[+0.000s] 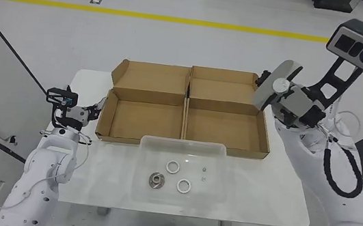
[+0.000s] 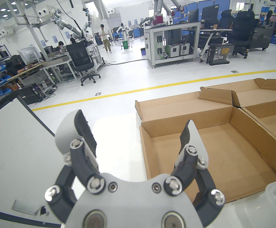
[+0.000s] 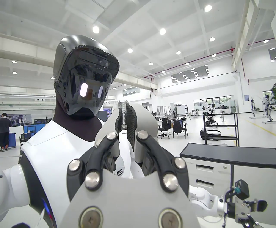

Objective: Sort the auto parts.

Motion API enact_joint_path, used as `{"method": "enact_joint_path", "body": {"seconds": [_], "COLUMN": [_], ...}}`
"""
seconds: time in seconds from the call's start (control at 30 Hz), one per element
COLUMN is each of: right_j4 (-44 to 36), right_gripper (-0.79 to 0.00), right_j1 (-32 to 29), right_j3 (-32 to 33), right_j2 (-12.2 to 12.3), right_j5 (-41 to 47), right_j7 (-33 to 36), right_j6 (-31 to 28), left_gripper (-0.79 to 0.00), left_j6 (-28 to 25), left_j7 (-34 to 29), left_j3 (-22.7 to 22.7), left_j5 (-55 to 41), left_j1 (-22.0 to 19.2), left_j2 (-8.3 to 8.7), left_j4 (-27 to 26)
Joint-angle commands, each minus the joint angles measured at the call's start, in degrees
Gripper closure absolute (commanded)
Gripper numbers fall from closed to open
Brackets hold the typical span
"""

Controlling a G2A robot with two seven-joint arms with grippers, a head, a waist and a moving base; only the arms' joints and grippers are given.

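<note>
Though partly hidden, a probable bolt (image 3: 123,117) sits within the right end effector (image 3: 124,107).

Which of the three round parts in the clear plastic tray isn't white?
The dark grey metal ring, nearest the clear plastic tray's left end; the other two rings are white.

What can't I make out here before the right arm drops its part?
- The threaded part in the right gripper, right wrist view: finger pads cover most of it; bolt or spring, cannot tell.
- Two small pieces in the clear bin, top view: too small to identify.
- The clear bin, left wrist view: cut off at the frame edge.
</note>
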Motion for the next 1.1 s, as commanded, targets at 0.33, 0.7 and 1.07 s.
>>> {"method": "enact_joint_path", "body": {"seconds": [0.33,0.7,1.07], "right_j4": [-0.1,-1.2,-7.5], "right_gripper": [0.000,0.000,0.000], "right_j1": [-0.1,-6.9,-13.5], "right_j3": [0.0,11.8,28.7], "right_j2": [0.0,2.2,5.5], "right_j5": [-0.3,-12.5,-29.0], "right_j7": [-0.1,8.3,22.4], "right_j6": [0.3,12.4,28.8], "left_gripper": [-0.785,-0.785,-0.785], "left_j6": [0.0,0.0,0.0], "left_j7": [0.0,0.0,0.0], "left_j3": [0.0,0.0,0.0], "left_j5": [0.0,0.0,0.0], "left_j1": [0.0,0.0,0.0], "left_j2": [0.00,0.00,0.00], "left_j4": [0.0,0.0,0.0]}}
